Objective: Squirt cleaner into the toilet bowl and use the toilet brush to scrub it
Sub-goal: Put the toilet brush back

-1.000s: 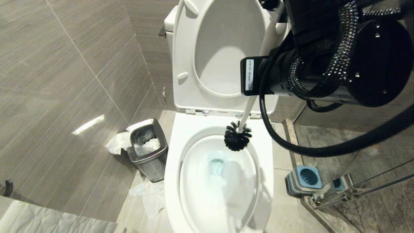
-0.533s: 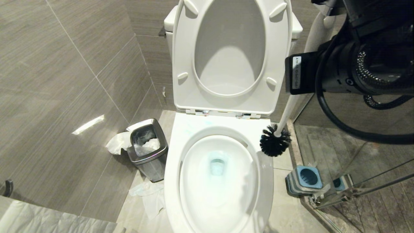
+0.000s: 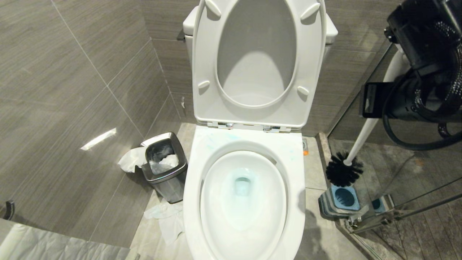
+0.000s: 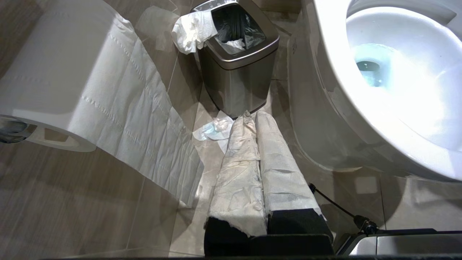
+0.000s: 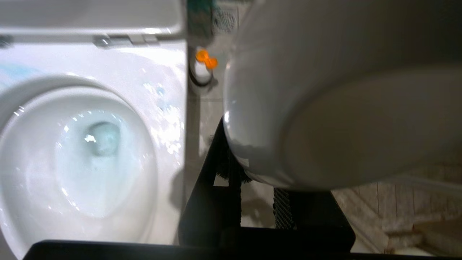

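My toilet brush (image 3: 366, 133) is white-handled with black bristles; the toilet bowl (image 3: 296, 202) is glossy white, its water tinted pale teal by cleaner (image 3: 242, 185); lower right, the holder (image 3: 341, 200) is blue-topped grey.

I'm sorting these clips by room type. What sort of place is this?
A bathroom, most likely a small toilet stall beside a shower. A white toilet bowl with its seat up sits against grey tiled walls, a steel waste bin with tissue stands beside it, and a toilet brush hangs above its holder.

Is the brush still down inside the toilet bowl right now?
No. The brush's black head hangs outside the toilet bowl, just above the blue-topped holder on the floor.
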